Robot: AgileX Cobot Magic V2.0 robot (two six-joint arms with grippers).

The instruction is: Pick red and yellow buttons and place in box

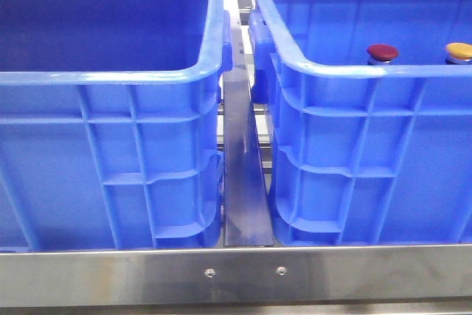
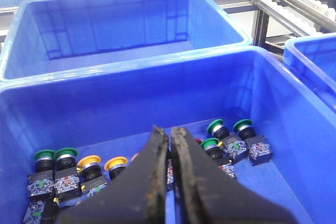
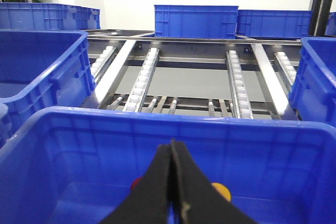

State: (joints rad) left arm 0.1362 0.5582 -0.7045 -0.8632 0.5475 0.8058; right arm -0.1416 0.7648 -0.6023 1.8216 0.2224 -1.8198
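Two look-alike blue crates fill the front view. A dark red button (image 1: 382,52) and a yellow button (image 1: 459,51) stand inside the right crate (image 1: 346,68), their caps just above its near rim. In the right wrist view the red cap (image 3: 135,183) and yellow cap (image 3: 222,191) show either side of my right gripper (image 3: 172,144), which is shut and empty above that crate. My left gripper (image 2: 169,130) is shut and empty over a crate (image 2: 131,72) holding several yellow buttons (image 2: 89,161), green buttons (image 2: 216,127) and a sliver of red cap (image 2: 198,141). Neither gripper shows in the front view.
The left crate (image 1: 110,75) shows no contents in the front view; its floor is hidden. A metal rail (image 1: 243,182) runs between the crates. Another blue crate (image 2: 126,24) without visible contents stands beyond the one with the buttons. Roller conveyor tracks (image 3: 142,77) and more blue crates (image 3: 194,20) lie beyond.
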